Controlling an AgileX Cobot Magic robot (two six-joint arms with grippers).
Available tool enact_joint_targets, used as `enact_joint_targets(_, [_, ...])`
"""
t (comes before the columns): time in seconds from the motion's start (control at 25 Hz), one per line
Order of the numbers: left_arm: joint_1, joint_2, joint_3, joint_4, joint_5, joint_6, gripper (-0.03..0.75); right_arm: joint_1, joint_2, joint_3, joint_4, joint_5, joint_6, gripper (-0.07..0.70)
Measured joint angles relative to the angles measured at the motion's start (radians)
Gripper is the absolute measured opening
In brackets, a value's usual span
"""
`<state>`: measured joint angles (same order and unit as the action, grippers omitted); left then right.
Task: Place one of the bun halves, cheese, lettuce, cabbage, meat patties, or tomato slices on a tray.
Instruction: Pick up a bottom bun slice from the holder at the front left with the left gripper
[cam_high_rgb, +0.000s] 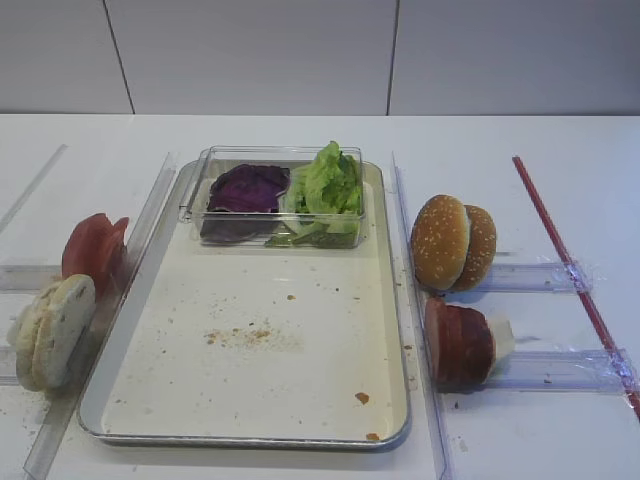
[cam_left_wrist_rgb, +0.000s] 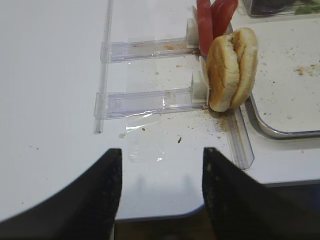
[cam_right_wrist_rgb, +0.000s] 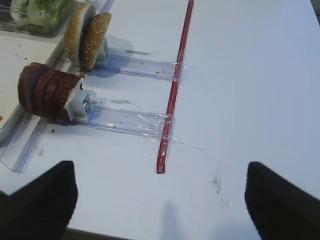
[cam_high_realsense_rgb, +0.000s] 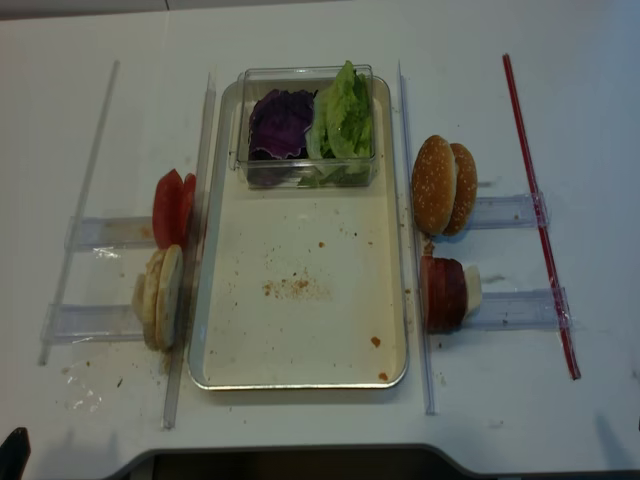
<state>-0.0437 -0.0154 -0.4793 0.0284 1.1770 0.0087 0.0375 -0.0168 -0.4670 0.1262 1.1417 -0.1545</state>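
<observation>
The tray (cam_high_rgb: 250, 390) lies mid-table with only crumbs on its bare part. At its far end a clear box (cam_high_rgb: 280, 152) holds purple cabbage (cam_high_rgb: 248, 190) and green lettuce (cam_high_rgb: 328, 185). Left of the tray stand the pale bun halves (cam_high_rgb: 55, 325) on edge, with the tomato slices (cam_high_rgb: 92, 250) behind them. The meat patties (cam_high_rgb: 460, 342) stand on edge to its right. No cheese is in view. My left gripper (cam_left_wrist_rgb: 161, 150) is open and empty over the table's front edge, short of the bun halves (cam_left_wrist_rgb: 231, 67). My right gripper (cam_right_wrist_rgb: 160, 164) is wide open and empty, right of the patties (cam_right_wrist_rgb: 45, 92).
Two sesame buns (cam_high_rgb: 452, 242) stand on edge behind the patties. Clear plastic rails (cam_left_wrist_rgb: 150, 102) hold each stack, and long clear strips run along both tray sides. A red strip (cam_right_wrist_rgb: 172, 95) lies on the table at the right, ending just ahead of my right gripper.
</observation>
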Motion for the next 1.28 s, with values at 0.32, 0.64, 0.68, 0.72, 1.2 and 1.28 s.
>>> enact_joint_targets(0.32, [0.000, 0.000, 0.000, 0.000, 0.000, 0.000, 0.349, 0.000, 0.000, 0.000, -0.001, 0.000, 0.000, 0.648])
enact_joint_targets(0.64, [0.000, 0.000, 0.000, 0.000, 0.000, 0.000, 0.349, 0.000, 0.000, 0.000, -0.001, 0.000, 0.000, 0.599])
enact_joint_targets(0.68, [0.000, 0.000, 0.000, 0.000, 0.000, 0.000, 0.349, 0.000, 0.000, 0.000, -0.001, 0.000, 0.000, 0.594])
enact_joint_targets(0.72, [0.000, 0.000, 0.000, 0.000, 0.000, 0.000, 0.349, 0.000, 0.000, 0.000, -0.001, 0.000, 0.000, 0.591])
enact_joint_targets(1.2, [0.000, 0.000, 0.000, 0.000, 0.000, 0.000, 0.349, 0.000, 0.000, 0.000, -0.001, 0.000, 0.000, 0.583])
enact_joint_targets(1.28, [0.000, 0.000, 0.000, 0.000, 0.000, -0.009, 0.349, 0.000, 0.000, 0.000, -0.001, 0.000, 0.000, 0.583])
